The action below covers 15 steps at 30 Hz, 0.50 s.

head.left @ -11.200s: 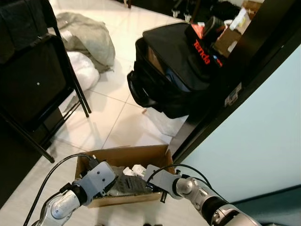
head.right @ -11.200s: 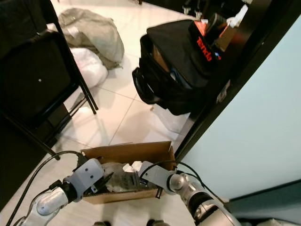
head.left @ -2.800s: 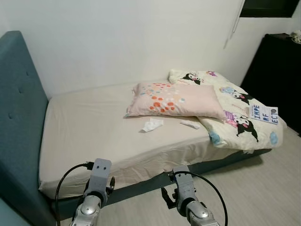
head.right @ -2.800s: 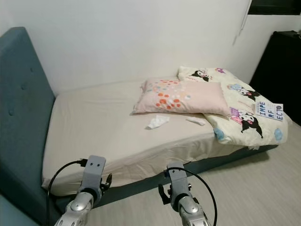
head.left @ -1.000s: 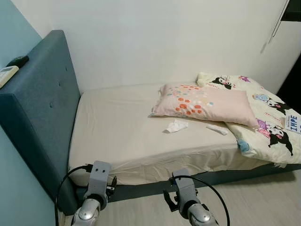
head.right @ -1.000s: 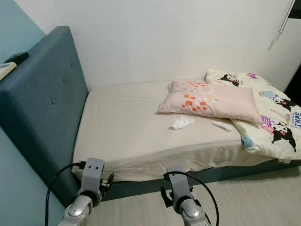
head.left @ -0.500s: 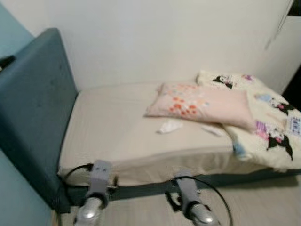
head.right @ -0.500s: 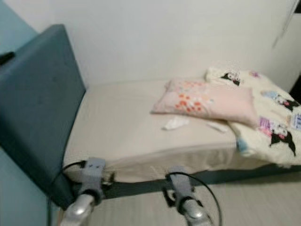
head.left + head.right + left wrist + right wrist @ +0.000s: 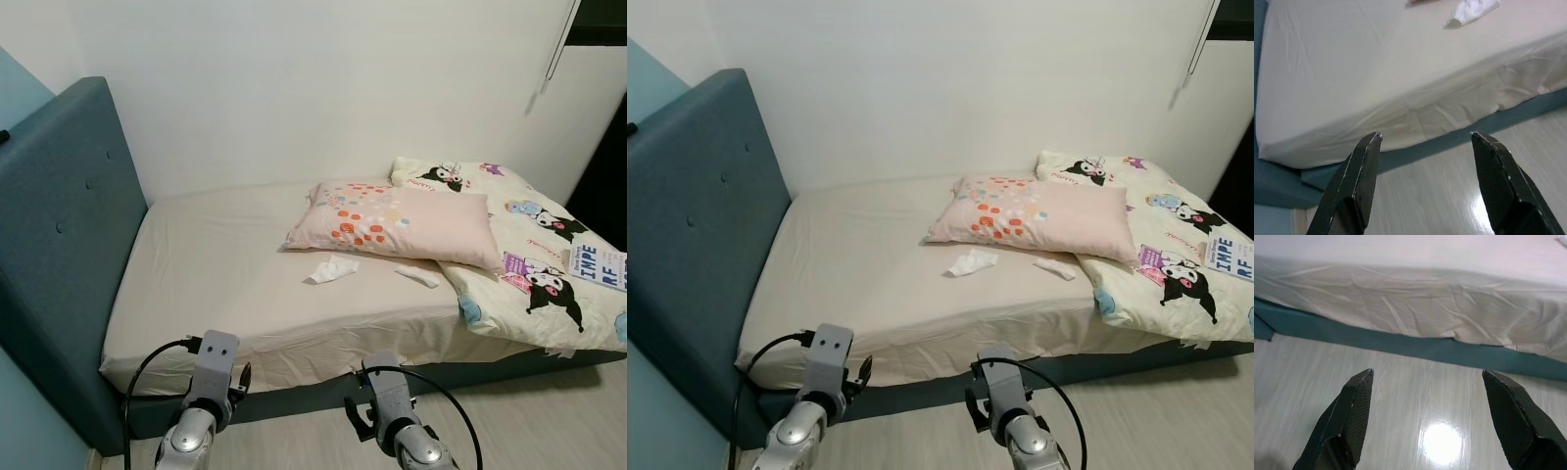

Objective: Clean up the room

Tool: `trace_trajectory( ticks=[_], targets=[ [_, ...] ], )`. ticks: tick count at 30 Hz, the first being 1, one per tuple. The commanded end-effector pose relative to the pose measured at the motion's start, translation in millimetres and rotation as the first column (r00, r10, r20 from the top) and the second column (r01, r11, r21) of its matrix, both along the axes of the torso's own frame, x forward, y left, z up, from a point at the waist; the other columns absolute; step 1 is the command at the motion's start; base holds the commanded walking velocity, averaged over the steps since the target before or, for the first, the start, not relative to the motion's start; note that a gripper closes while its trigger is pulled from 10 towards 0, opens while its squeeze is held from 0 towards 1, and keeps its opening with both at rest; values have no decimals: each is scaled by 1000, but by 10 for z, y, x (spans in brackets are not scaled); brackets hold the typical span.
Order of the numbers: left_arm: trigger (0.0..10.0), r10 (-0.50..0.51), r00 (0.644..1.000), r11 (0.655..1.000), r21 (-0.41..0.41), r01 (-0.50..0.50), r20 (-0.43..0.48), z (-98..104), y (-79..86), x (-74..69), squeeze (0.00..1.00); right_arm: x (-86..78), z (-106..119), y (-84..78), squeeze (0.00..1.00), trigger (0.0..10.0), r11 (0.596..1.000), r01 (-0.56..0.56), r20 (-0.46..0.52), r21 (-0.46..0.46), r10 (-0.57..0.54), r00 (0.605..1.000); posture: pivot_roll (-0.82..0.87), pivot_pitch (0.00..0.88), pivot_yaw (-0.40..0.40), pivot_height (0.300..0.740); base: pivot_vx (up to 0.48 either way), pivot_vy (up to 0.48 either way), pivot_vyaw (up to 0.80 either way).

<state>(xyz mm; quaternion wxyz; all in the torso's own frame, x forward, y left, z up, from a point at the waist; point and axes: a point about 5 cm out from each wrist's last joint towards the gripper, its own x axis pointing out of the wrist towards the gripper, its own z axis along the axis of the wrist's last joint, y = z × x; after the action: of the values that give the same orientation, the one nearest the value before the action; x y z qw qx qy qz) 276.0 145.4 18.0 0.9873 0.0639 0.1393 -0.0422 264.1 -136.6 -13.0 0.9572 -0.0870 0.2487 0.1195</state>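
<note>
crumpled white tissue [image 9: 333, 269] lies mid-frame on the beige bed sheet [image 9: 216, 284], up beyond both wide-open, empty pincers, left pincer [image 9: 1425, 139] and right pincer [image 9: 1427, 377]; neither is clearly nearer.

Printed card [image 9: 596, 264] on the quilt [image 9: 549, 264] cut by the right frame edge; lettering only partly legible. Small white scrap [image 9: 418, 276] beside the pillow [image 9: 397, 220] too small to identify. Dark object [image 9: 4, 135] atop the headboard [image 9: 59, 225] clipped at the left edge, unidentifiable.
</note>
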Motion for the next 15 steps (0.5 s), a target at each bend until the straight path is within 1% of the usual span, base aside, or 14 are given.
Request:
trace_trajectory(
  ticks=[1, 5, 8, 10, 11, 13, 15],
  targets=[
    [10000, -11, 1000, 1000, 25, 12, -23, -44, 25, -10, 0, -17, -25, 9, 0, 10000, 1000, 4, -6, -2, -4, 1000, -27, 20, -25, 740, 0, 0, 0],
    [10000, -11, 1000, 1000, 15, 11, -21, -41, 22, -5, 0, -22, -35, -4, 0, 10000, 1000, 21, -10, -1, -21, 1000, -29, 16, -24, 740, 0, 0, 0],
    [10000, -4, 999, 1000, 6, 4, -38, -71, 35, -8, 0, -25, -44, -17, 0, 10000, 1000, 30, -16, 0, -30, 999, -30, 12, -24, 740, 0, 0, 0],
    [10000, -10, 996, 1000, 8, 11, -88, -154, 42, -30, 0, -58, -119, -58, 0, 10000, 999, 46, -75, -22, -48, 996, -30, 2, -26, 740, 0, 0, 0],
    [10000, -10, 996, 1000, 8, 11, -88, -154, 42, -30, 0, -58, -119, -58, 0, 10000, 999, 46, -75, -22, -48, 996, -30, 2, -26, 740, 0, 0, 0],
    [10000, -30, 986, 999, 24, 35, -167, -281, 21, -81, 0, -146, -254, -107, 0, 10000, 996, 43, -183, -80, -57, 982, -26, 0, -29, 740, 0, 0, 0],
    [10000, -51, 968, 997, 48, 65, -244, -402, -6, -147, 0, -230, -354, -146, 0, 10000, 992, 40, -265, -117, -70, 962, -26, 0, -28, 740, 0, 0, 0]
  ],
)
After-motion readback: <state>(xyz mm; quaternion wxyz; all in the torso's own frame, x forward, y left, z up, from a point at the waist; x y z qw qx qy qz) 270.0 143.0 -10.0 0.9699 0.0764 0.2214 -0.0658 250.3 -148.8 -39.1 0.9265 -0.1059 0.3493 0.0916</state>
